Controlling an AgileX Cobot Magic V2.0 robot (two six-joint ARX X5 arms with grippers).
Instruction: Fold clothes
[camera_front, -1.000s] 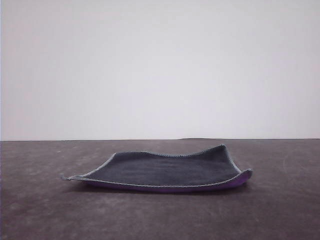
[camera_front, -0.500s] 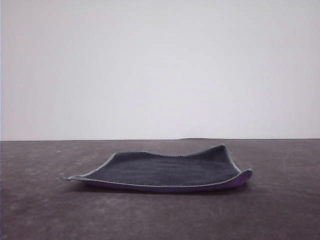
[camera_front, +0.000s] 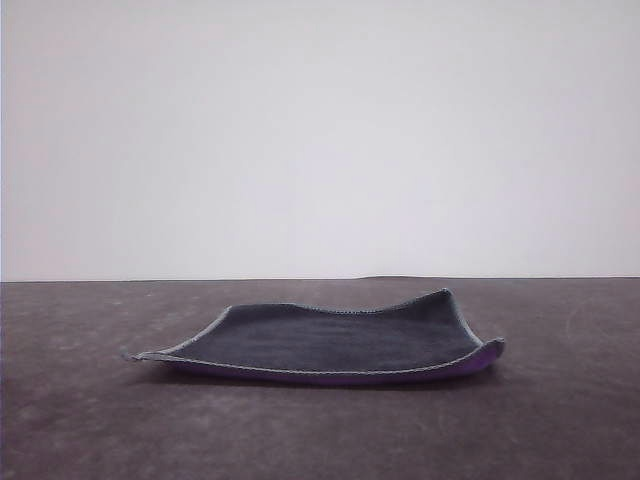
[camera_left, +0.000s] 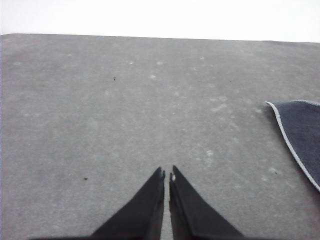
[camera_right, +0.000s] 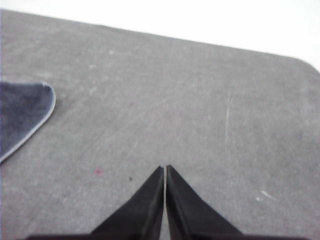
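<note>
The cloth (camera_front: 330, 345) is seen lying unfolded on the dark grey table (camera_front: 90, 420), roughly centred in the front view, dark charcoal face up. The bright purple underside is exposed along the near edge and at the right near corner, which is curled upward. The far right corner is also raised; the left near corner lies low and pointed against the table. Light grey stitched edging is visible along the rim.

The left end effector (camera_left: 167, 175) is observed above bare table, its two dark fingers brought together with only a thin slit between the tips. Nothing is held. A corner of the cloth (camera_left: 302, 130) is noted in the left wrist view, well apart from the fingertips and untouched.

The right end effector (camera_right: 165, 170) is likewise closed, tips meeting, nothing between them, positioned over bare table. A rounded corner of the cloth (camera_right: 22, 112) is recorded in the right wrist view, well apart from the fingers. Faint scratches and a small reddish spot (camera_right: 98, 171) are noted on the table surface near the right end effector.
</note>
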